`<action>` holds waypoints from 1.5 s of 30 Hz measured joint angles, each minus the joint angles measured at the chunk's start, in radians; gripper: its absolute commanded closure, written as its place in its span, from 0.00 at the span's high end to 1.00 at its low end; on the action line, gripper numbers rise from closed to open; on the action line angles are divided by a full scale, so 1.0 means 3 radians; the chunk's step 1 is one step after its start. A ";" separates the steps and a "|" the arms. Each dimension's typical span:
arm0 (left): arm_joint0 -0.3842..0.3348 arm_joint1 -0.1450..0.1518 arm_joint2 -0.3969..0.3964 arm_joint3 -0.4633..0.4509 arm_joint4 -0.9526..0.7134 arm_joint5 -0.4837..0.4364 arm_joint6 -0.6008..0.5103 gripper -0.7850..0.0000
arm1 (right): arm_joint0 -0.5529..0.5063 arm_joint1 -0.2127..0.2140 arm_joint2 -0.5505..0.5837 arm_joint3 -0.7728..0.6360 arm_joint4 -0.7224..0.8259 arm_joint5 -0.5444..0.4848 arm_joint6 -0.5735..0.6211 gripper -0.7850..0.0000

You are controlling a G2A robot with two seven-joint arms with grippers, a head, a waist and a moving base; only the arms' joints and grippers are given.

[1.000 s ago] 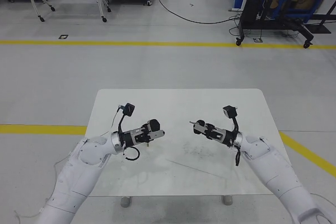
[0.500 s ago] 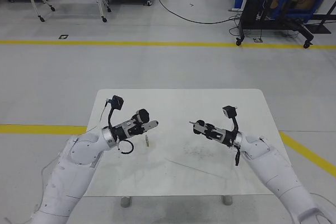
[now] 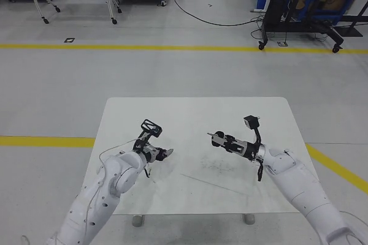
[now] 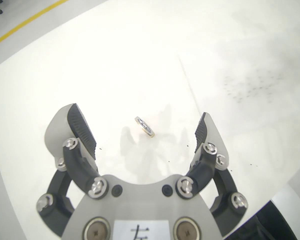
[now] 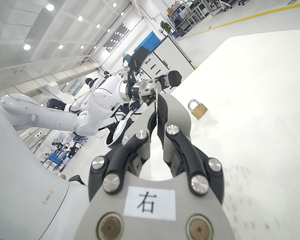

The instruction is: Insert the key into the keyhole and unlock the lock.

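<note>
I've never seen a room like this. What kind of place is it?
Probably a big robot lab or workshop hall: yellow floor lines, rows of workbenches and high ceiling lights.

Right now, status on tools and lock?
Left tool open, over padlock on table. Right tool shut on key, apart from padlock. Key not inserted.

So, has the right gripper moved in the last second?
No. The right gripper sits at the same spot above the table, shut on the key.
</note>
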 measured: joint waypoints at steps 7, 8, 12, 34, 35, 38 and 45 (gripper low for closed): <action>-0.0223 -0.0071 0.0209 0.0286 -0.0023 0.0096 -0.0323 0.69 | 0.0000 0.0000 0.0000 0.0000 0.0000 0.0000 0.0000 0.00; -0.0234 -0.0077 0.0221 0.0304 -0.0020 0.0112 -0.0349 0.69 | 0.0000 0.0000 0.0000 0.0000 0.0000 0.0000 0.0000 0.00; -0.0259 -0.0099 0.0271 0.0371 0.0042 0.0180 -0.0371 0.59 | 0.0000 0.0000 0.0000 0.0000 0.0000 0.0000 0.0000 0.00; -0.0269 -0.0152 0.0291 0.0461 0.0073 0.0123 -0.0362 0.00 | 0.0000 0.0000 0.0000 0.0000 0.0000 0.0000 0.0000 0.00; -0.0264 -0.0152 0.0284 0.0456 0.0073 0.0111 -0.0356 0.00 | 0.0000 0.0000 0.0000 0.0000 0.0000 0.0000 0.0000 0.00; -0.0242 -0.0151 0.0256 0.0440 0.0056 0.0076 -0.0318 0.00 | 0.0000 0.0000 0.0000 0.0000 0.0000 0.0000 0.0000 0.00; -0.0113 -0.0165 -0.0067 0.0408 -0.0735 -0.0172 0.0427 0.00 | 0.0000 0.0000 0.0000 0.0000 0.0000 0.0000 0.0000 0.00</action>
